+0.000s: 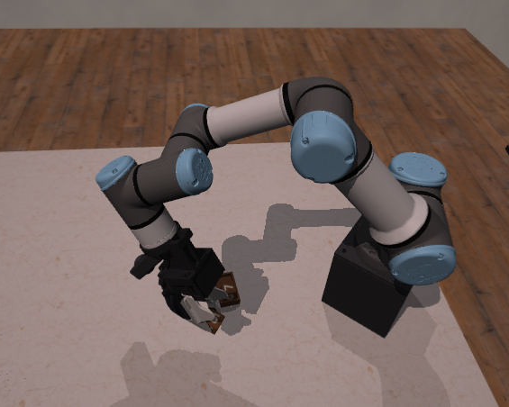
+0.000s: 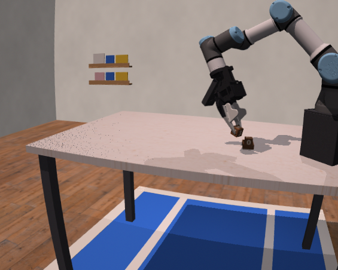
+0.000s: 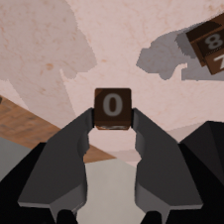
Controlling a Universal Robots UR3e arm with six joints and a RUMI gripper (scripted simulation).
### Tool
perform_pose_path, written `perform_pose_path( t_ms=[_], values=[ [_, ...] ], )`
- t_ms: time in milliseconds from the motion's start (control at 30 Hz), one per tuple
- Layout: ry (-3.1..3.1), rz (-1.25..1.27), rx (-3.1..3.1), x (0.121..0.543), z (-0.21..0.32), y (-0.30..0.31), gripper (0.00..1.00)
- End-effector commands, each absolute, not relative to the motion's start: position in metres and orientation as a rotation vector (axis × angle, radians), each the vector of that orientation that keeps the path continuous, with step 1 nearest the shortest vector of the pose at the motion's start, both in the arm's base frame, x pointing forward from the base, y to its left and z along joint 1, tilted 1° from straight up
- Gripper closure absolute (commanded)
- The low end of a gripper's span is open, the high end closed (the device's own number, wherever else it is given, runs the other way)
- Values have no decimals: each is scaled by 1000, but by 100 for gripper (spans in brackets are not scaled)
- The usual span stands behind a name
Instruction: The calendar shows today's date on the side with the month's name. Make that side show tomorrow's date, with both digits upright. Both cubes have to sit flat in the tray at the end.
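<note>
Pincer (image 1: 211, 316) (image 2: 237, 128) (image 3: 113, 109) grips "0", seemingly; wrist only

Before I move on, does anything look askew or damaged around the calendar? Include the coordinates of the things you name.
No damage shows. One cube (image 1: 215, 321) (image 2: 237, 131) (image 3: 113, 108) is tilted in the gripper (image 1: 212, 314) (image 2: 236, 128) (image 3: 113, 109), off the table (image 1: 95, 315) (image 2: 168, 134), which looks like mid-task handling.

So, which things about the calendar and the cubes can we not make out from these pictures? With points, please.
- Month name: not readable in any view; too small in the exterior view, cut by the edge in the wrist view.
- Held cube (image 1: 215, 321) (image 2: 237, 131) (image 3: 113, 108): its sides under the gripper's fingers (image 1: 198, 311) (image 2: 231, 113) are covered.
</note>
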State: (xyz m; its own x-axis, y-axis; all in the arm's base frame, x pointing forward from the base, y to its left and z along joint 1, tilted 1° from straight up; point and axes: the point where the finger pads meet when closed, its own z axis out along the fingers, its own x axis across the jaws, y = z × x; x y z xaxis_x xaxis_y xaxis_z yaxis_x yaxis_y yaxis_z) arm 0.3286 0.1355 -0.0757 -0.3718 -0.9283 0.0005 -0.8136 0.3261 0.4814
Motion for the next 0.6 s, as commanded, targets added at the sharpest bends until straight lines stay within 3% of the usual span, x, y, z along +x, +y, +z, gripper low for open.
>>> perform_pose_path(
  t_ms=[0,567],
  values=[
    [-2312,-604,1565,328,-74,136,90],
    [-2299,-624,1557,330,-74,135,90]
  ],
)
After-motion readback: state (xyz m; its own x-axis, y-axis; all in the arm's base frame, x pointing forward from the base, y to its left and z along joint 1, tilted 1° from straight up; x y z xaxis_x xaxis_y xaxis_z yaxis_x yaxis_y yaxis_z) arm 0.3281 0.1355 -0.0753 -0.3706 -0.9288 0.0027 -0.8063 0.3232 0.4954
